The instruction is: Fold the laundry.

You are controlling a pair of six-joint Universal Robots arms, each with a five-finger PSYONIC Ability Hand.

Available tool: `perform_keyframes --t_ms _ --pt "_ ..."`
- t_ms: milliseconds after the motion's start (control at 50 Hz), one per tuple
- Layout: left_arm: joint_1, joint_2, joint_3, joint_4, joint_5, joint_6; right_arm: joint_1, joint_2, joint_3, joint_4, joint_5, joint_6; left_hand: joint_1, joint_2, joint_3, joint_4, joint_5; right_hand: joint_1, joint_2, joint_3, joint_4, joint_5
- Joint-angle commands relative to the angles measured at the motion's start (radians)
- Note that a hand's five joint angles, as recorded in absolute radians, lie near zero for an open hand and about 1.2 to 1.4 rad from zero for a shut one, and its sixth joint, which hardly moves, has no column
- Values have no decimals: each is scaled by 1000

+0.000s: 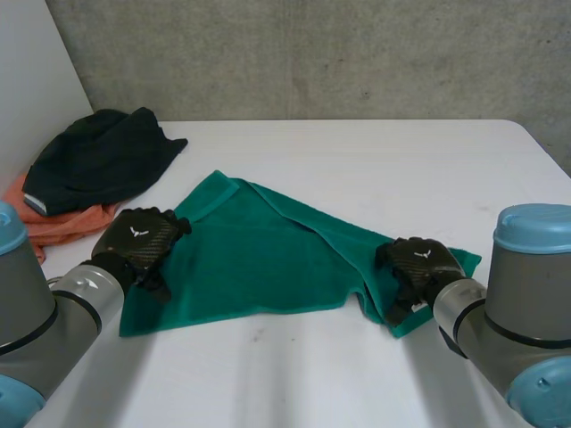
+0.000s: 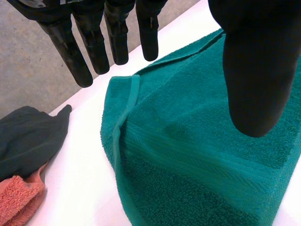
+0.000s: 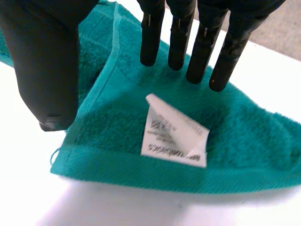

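Far left of the desk (image 1: 401, 169): I am noting a dark garment (image 1: 98, 160) heaped over an orange cloth (image 1: 62, 225), both well apart from the work and untouched.

Left hand (image 1: 138, 242): it is sitting at the left edge of the green towel (image 1: 259, 259), about midway along that edge. In the left wrist view its fingers (image 2: 117, 37) are hanging straight and slightly spread, thumb held wide, gripping nothing. The towel's hemmed edge is lying just below the fingertips. I cannot tell whether they are touching the cloth.

Towel: it is lying in the middle of the desk, partly folded, with one flap doubled over diagonally. Its long axis is running left to right, from one hand to the other.

Right hand (image 1: 417, 267): it is sitting at the towel's right end. In the right wrist view its fingers (image 3: 153, 33) are straight and apart from the thumb, pinching nothing. The near-right corner, carrying a white label (image 3: 174, 132), is lying under the palm, between thumb and fingertips.

Judgement: each hand is nearest its own end of the towel, so I am expecting each to take the cloth directly beneath it. The right corner looks better placed for a pinch.
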Motion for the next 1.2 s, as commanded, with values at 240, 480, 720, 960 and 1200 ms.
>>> perform_keyframes --t_ms 240,480,720,960,1200 --pt "1 0 -1 6 0 0 18 89 -48 -55 11 -25 38 36 39 34 32 370 313 325 320 336" --pt "-2 -3 46 23 2 0 6 93 -104 -49 11 -94 32 31 33 28 26 969 911 924 918 934" --pt "-32 -240 364 87 185 6 18 -31 -141 13 15 -140 6 4 7 2 0 187 130 142 137 152" --pt "-19 -310 375 26 91 -1 41 161 -314 92 21 143 24 22 25 19 17 -55 -112 -100 -106 -90" --pt "-18 -149 177 48 81 -3 92 355 -543 134 38 141 0 -2 1 -4 -6 74 16 29 23 39"
